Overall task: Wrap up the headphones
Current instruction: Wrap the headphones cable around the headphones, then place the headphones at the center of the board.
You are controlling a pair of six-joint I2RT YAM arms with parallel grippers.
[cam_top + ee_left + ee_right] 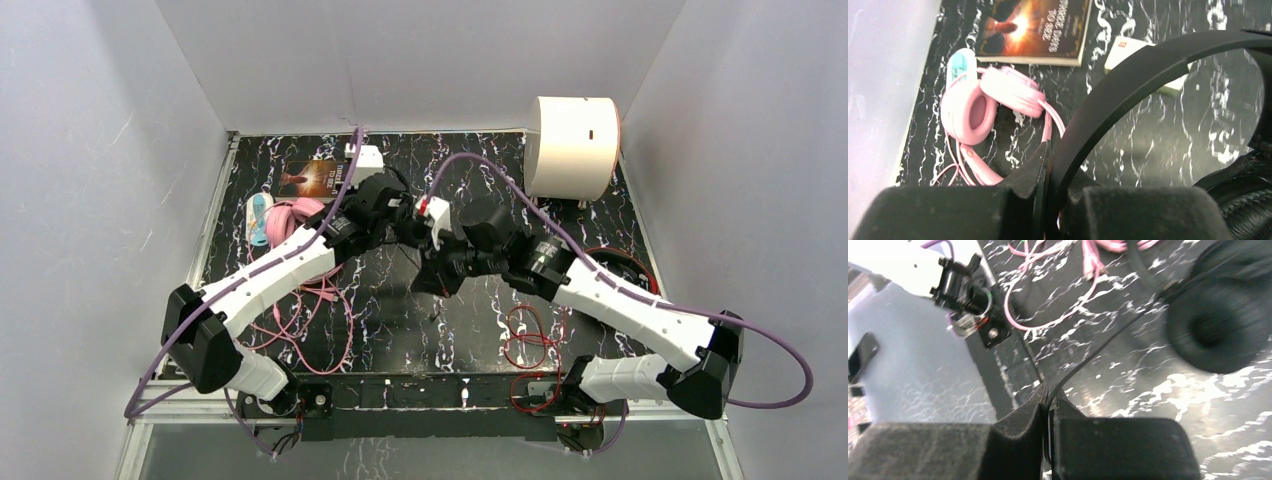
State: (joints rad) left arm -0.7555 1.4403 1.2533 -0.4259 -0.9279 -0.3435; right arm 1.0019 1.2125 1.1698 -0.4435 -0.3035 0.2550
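The small black headphones [428, 265] hang above the middle of the table between my two arms. My left gripper [405, 228] [1053, 152] is shut on their black headband [1128, 85]. One black ear cup [1215, 330] shows in the right wrist view, with the thin black cable [1108, 337] running from it down into my right gripper [442, 278] [1048, 396], which is shut on that cable. The pink headphones [290, 218] [968, 110] lie at the left, their pink cable [310, 320] loose on the table. The red headphones [640, 265] lie at the right, partly hidden by my right arm, beside their red cable [525, 335].
A white cylinder [572, 145] stands at the back right. A book [308, 178] [1033, 30] and a small white box [365, 157] [1128, 50] lie at the back left. A blue-and-white object [258, 215] rests beside the pink headset. Grey walls enclose the table.
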